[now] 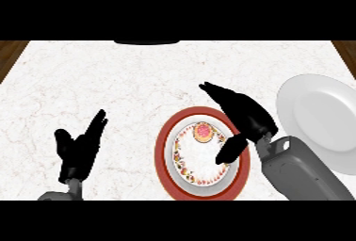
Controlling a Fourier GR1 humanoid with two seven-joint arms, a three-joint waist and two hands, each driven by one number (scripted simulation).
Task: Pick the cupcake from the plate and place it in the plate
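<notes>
A small cupcake (203,132) with pink and orange topping sits on the far part of a red-rimmed patterned plate (167,141) in the lower middle of the head view. My right hand (245,113) hovers just right of the cupcake, open, fingers stretched toward the far left and thumb hanging over the plate's right side. Nothing is held in it. A plain white plate (321,122) lies at the right edge. My left hand (80,147) rests open at the lower left, fingers up.
The counter top (125,75) is pale marble with wooden edges (10,52) showing at the far corners. A dark rounded object (147,42) shows at the far edge, top middle.
</notes>
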